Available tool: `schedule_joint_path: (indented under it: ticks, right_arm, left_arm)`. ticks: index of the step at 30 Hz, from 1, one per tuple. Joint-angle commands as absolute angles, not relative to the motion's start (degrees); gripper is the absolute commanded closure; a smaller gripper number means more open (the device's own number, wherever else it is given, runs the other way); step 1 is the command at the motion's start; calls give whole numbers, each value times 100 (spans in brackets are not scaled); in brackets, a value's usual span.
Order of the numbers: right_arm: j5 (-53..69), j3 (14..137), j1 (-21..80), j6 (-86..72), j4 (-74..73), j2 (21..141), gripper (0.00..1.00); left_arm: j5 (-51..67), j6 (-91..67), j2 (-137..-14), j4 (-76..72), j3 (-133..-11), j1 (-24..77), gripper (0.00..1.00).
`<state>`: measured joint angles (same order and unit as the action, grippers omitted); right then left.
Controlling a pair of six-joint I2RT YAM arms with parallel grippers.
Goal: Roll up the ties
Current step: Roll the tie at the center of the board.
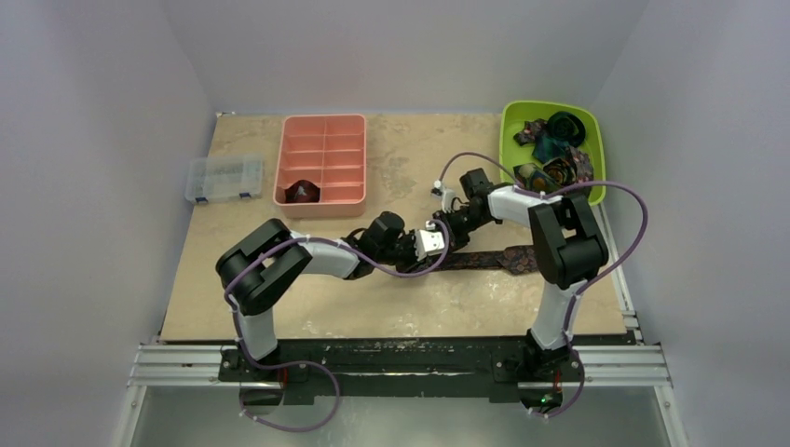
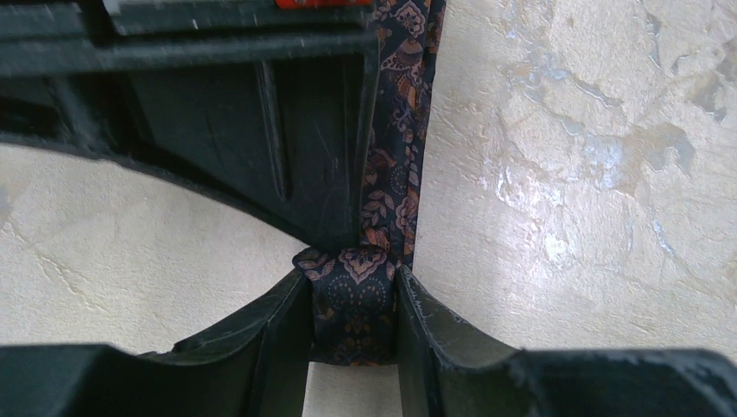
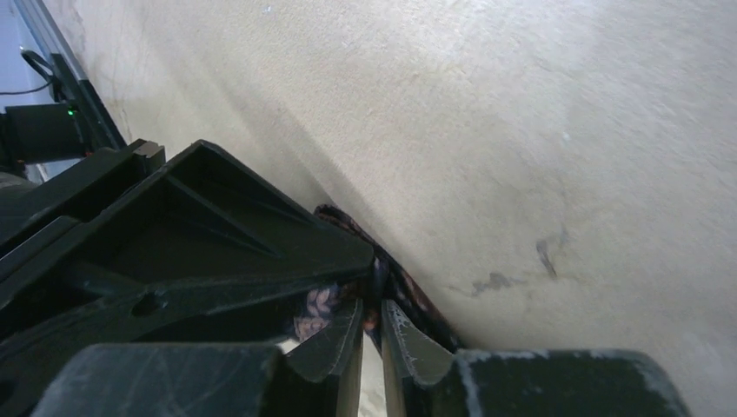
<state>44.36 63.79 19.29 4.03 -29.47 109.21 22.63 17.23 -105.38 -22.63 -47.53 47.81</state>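
Note:
A dark brown-maroon patterned tie (image 1: 494, 260) lies flat across the table, its strip running from my left gripper toward the right arm's base. In the left wrist view its near end is a small rolled coil (image 2: 355, 304). My left gripper (image 2: 352, 276) is shut on that coil, and the rest of the tie (image 2: 395, 148) runs away from it. My right gripper (image 3: 372, 304) sits right against the left one, its jaws a narrow slit apart, with a fold of the tie (image 3: 395, 282) at its tips. Both grippers, left (image 1: 436, 246) and right (image 1: 447, 224), meet at the table's middle.
A green bin (image 1: 596, 158) at the back right holds several rolled ties (image 1: 557, 140). A pink divided tray (image 1: 321, 158) at the back holds one rolled tie (image 1: 303, 192) in its near-left compartment. A clear plastic box (image 1: 224, 178) sits at the left edge. Purple cables loop off both arms.

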Motion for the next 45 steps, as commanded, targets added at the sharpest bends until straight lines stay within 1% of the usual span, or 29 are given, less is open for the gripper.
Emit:
schedule_joint_path:
  ticks: [1, 5, 7, 12, 15, 17, 19, 21, 25, 27, 34, 39, 43, 45]
  right_arm:
    - [4672, 6600, 1569, 496, -3504, 10477, 82]
    - [5024, 6485, 1507, 253, -3600, 10191, 63]
    - [5197, 6342, 1551, -118, -3373, 10113, 57]
    - [5126, 6136, 1793, -586, -2860, 10274, 58]
    - [5054, 6142, 1836, -582, -2723, 10412, 59]
    - [5080, 6174, 1845, -593, -2656, 10527, 60]
    - [5106, 6235, 1843, -554, -2669, 10648, 65]
    - [5102, 6241, 1841, -484, -2700, 10669, 74]
    - [5115, 6145, 1845, -287, -2894, 10646, 88]
    - [5041, 6097, 1841, -212, -2936, 10652, 100]
    - [4678, 6007, 1697, -84, -3119, 10797, 100]
    - [4521, 6015, 1500, -89, -3194, 11050, 100]
    - [4355, 6090, 1397, -32, -3353, 11185, 100]
    - [4308, 6097, 1388, -34, -3353, 11220, 100]
  left_arm:
    - [1971, 2059, -10648, -1178, -4673, 4811, 65]
    - [1947, 2120, -10677, -1149, -4736, 4810, 65]
    - [1934, 2118, -10691, -1126, -4775, 4810, 65]
    - [1941, 2156, -10683, -1144, -4781, 4808, 64]
    - [1967, 2220, -10666, -1148, -4770, 4813, 64]
    - [1963, 2240, -10666, -1157, -4770, 4808, 64]
    - [1927, 2258, -10665, -1135, -4796, 4810, 64]
    - [1922, 2259, -10657, -1127, -4799, 4808, 64]
    - [1915, 2183, -10652, -1136, -4799, 4808, 62]
    - [1943, 2111, -10645, -1183, -4788, 4814, 59]
    - [2086, 1665, -10253, -2094, -4407, 4625, 38]
    - [2491, 1557, -10008, -2891, -4134, 4506, 31]
    - [2750, 1627, -10070, -3038, -4167, 4517, 26]
    - [2774, 1721, -10161, -3112, -4203, 4568, 25]
